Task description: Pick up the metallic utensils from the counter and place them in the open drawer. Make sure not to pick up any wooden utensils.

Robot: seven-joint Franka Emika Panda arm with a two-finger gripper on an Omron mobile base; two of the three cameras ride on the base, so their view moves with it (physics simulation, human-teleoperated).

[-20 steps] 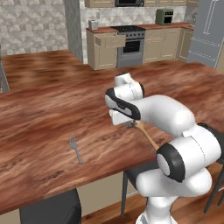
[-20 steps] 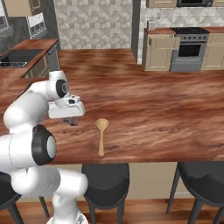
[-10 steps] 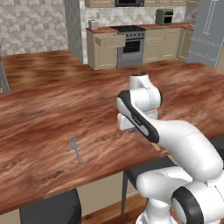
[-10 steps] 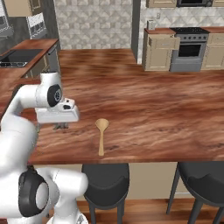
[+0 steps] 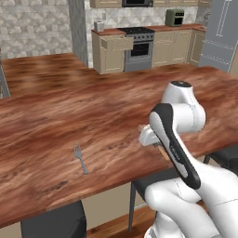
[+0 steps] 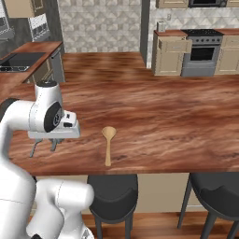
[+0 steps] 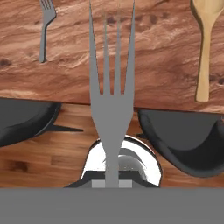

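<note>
pincer (image 7: 112,181): pinching held fork (image 7: 111,96) by handle | second fork (image 7: 45,26): on counter (image 7: 144,52), well apart

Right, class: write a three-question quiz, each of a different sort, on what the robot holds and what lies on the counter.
1. True or false: the hand is shut on a fork.
2. Which utensil must stay on the counter? A) wooden spoon B) second fork C) whisk
3. Fill in: the second fork lies on the counter, ____ from the wooden spoon.

Key: 1 true; 2 A; 3 apart.
</note>
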